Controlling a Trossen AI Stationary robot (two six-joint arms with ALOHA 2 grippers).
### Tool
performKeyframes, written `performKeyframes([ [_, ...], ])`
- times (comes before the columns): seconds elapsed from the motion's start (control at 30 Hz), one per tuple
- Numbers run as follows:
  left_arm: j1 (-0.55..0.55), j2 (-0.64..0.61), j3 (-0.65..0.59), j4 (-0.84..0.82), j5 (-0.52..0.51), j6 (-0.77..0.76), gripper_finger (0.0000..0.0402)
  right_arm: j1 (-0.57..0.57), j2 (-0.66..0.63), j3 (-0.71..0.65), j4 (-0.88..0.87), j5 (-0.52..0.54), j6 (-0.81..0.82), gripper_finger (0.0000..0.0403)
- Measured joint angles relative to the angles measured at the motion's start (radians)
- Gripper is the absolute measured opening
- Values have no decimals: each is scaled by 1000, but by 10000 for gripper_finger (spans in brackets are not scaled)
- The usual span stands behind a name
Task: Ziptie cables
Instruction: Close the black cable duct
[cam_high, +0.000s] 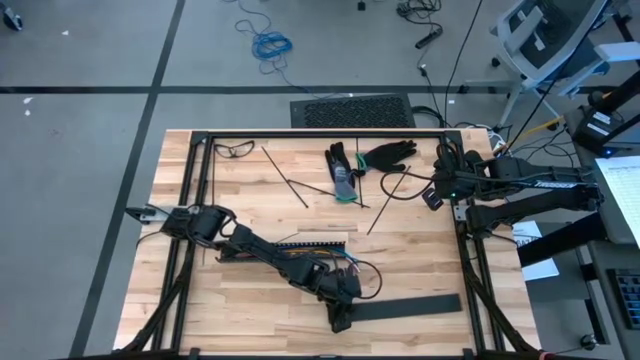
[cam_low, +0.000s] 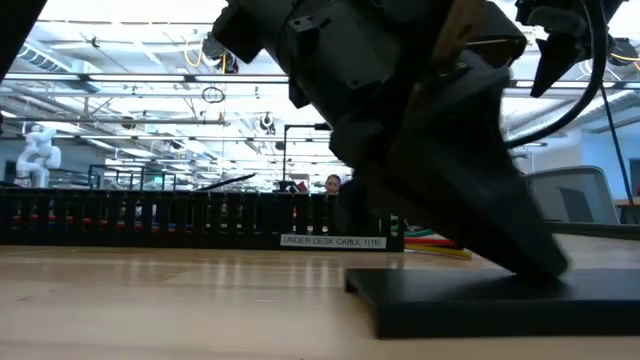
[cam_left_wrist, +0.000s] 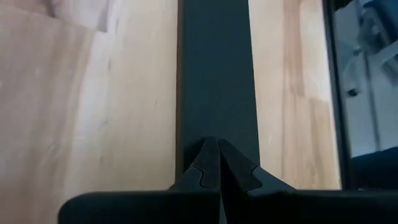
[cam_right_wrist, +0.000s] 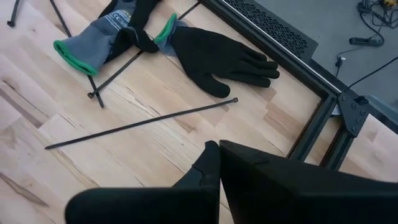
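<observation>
The cables, thin coloured wires, lie near the table's middle inside a black slotted rail; my left arm covers part of them. Their ends show in the low view. Dark zipties lie loose on the far half; one ziptie lies just past my right gripper. My left gripper is shut near the table's front edge, its tips on a flat black strip. My right gripper is shut and hangs above the table's right side, touching nothing. My left gripper rests its shut fingertips on the top face of the flat black strip, near its left end. The fingers slant down from the table's left and point along the strip. The strip lies flat on the table.
A pair of grey and black gloves with green cuffs lies at the far middle, with safety glasses at the far left. A black metal frame rims the table. Bare wood lies at the near left.
</observation>
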Motion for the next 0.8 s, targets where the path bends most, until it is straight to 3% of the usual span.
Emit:
performKeyframes([
  [0.6,137,-17,-2,-116,-79,33,0,0,0,0,3,0,-4,0],
  [0.8,133,-21,-2,-188,-78,29,0,0,0,0,3,0,-20,0],
])
